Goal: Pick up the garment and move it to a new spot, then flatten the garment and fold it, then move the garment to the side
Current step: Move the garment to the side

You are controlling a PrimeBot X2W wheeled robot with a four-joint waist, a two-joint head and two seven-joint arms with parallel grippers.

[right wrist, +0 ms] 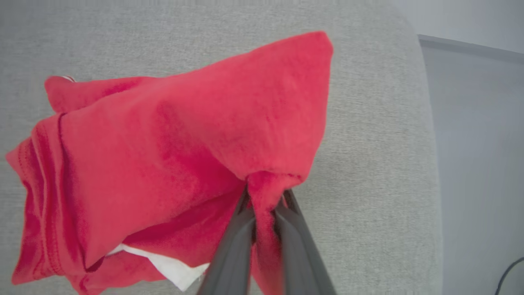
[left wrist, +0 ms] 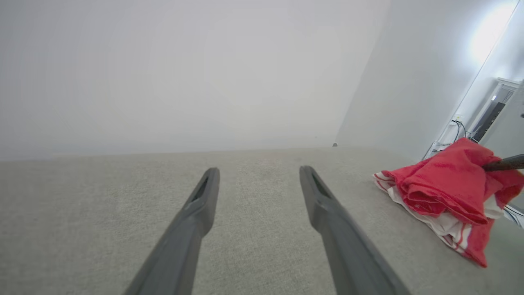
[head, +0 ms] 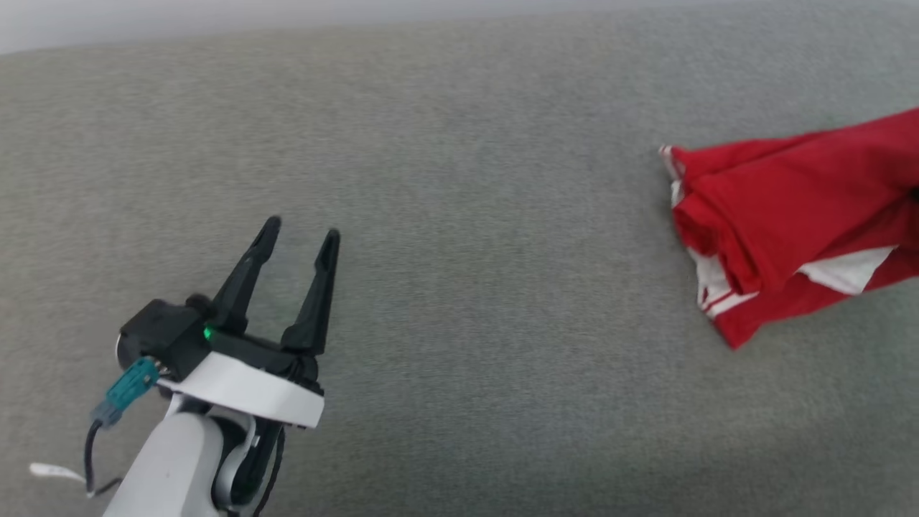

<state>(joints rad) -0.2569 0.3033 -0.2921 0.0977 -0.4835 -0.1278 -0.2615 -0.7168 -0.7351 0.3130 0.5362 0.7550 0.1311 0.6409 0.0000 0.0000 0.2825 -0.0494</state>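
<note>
The garment is a bright red top with white sleeve ends and stripe trim, bunched in a heap at the right of the grey cushioned surface. In the right wrist view my right gripper is shut on a pinched fold of the garment, whose held part is pulled up while the rest lies on the surface. My left gripper is open at the lower left, far from the cloth, with nothing between its fingers. The left wrist view has the garment off to the right of my open left gripper.
The grey surface ends in a rounded edge just right of the garment, with floor beyond it. A pale wall rises behind the surface. Cables and a dark device sit by the wall at the far right.
</note>
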